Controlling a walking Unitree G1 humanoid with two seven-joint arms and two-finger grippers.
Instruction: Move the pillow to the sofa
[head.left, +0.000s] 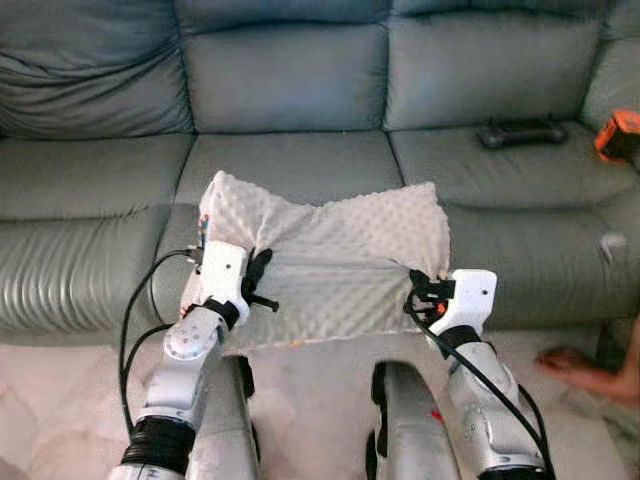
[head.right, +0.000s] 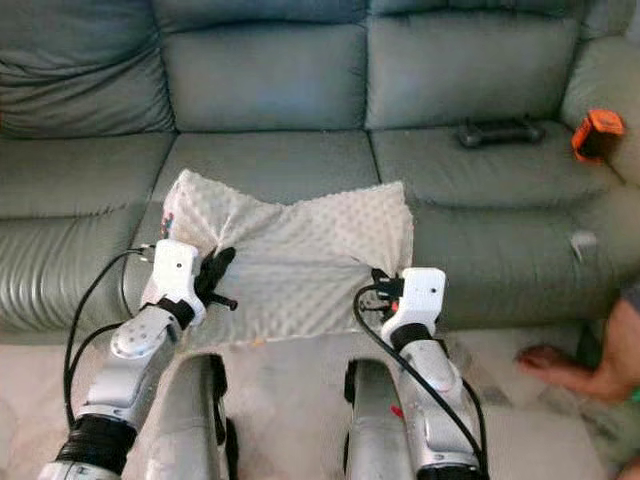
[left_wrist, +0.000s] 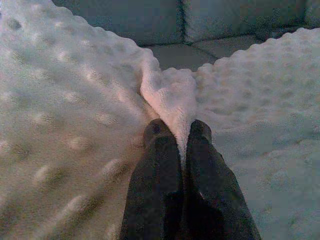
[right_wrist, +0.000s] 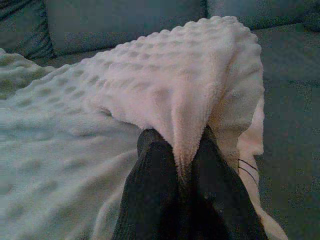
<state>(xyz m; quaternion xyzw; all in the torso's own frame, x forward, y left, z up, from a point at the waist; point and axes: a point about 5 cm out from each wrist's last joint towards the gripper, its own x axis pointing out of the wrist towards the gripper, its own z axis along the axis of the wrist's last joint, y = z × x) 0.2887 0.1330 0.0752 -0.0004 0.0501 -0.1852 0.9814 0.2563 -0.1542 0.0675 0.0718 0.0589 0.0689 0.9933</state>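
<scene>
A cream pillow (head.left: 330, 250) with a bumpy, dotted cover is held up in the air by both my grippers, in front of the grey leather sofa's middle seat. My left gripper (head.left: 262, 275) is shut on a fold at the pillow's left side; the left wrist view shows the fold pinched between the black fingers (left_wrist: 160, 150). At the pillow's right side, my right gripper (head.left: 418, 290) is shut on another fold of fabric (right_wrist: 185, 135), squeezed between its fingers (right_wrist: 155, 155).
A black controller (head.left: 520, 132) lies on the right seat, and an orange and black object (head.left: 620, 135) sits at the sofa's far right. A person's foot (head.left: 590, 375) rests on the pale floor at the right. The left seat (head.left: 90, 180) holds nothing.
</scene>
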